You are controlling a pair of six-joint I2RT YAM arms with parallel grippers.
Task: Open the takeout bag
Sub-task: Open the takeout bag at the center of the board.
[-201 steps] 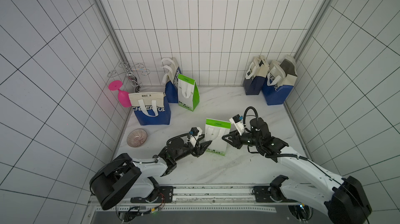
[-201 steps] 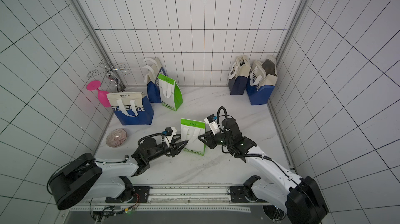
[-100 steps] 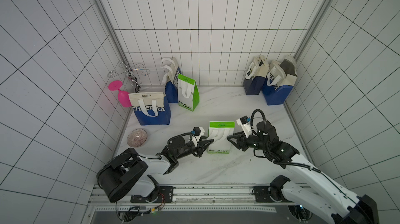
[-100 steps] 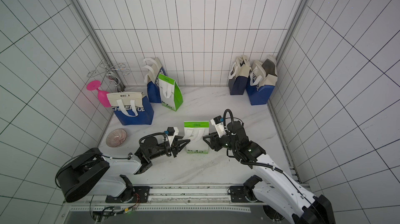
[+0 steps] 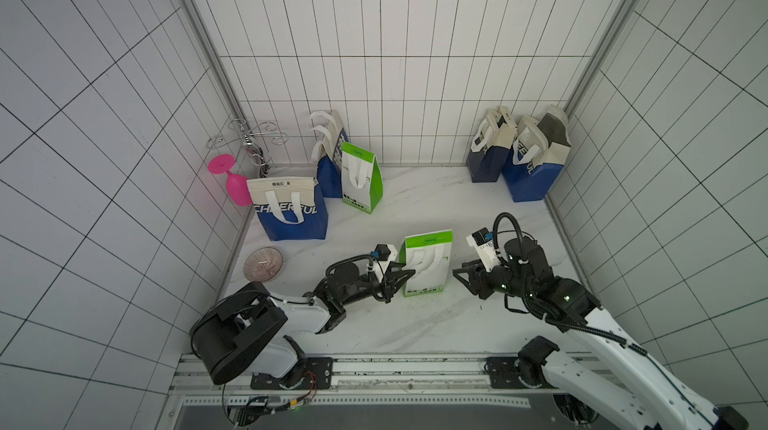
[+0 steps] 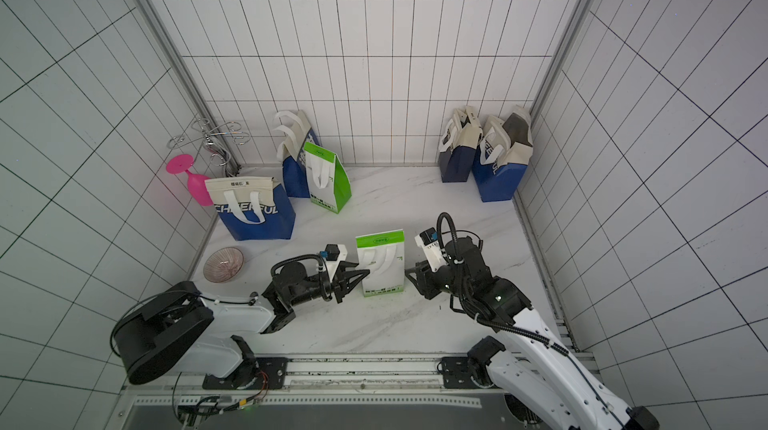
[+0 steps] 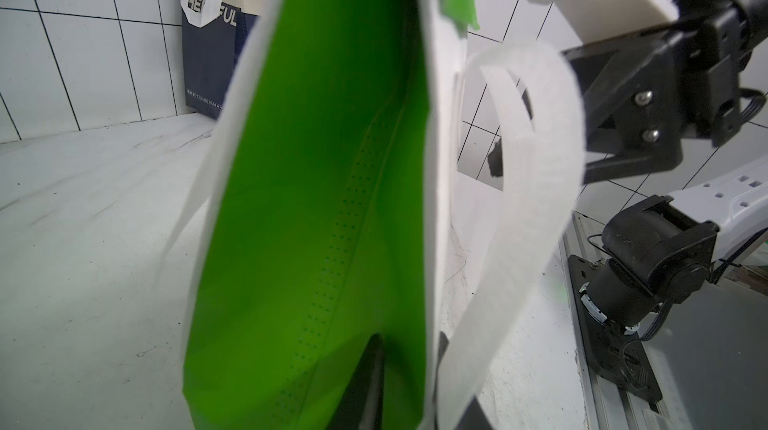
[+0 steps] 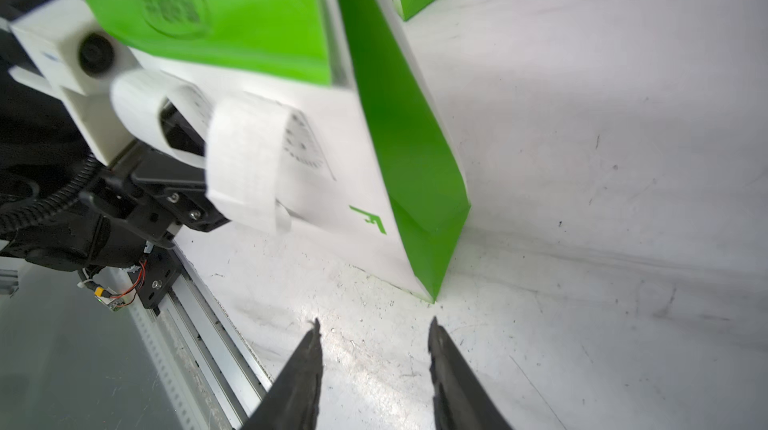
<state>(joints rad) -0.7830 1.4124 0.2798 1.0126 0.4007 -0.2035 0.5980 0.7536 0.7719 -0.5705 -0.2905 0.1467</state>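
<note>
Green takeout bag point(image 5: 426, 266) pinched by left tool point(image 7: 409, 342); right tool point(image 8: 374, 320) agape.

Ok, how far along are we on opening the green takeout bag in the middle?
Done: the takeout bag stands upright. In hand: the left gripper looks closed on its side edge; the right gripper is open, its fingers short of the opposite edge. Left: the green top looks flat and shut, so the right side needs a grip and the sides need pulling apart.
</note>
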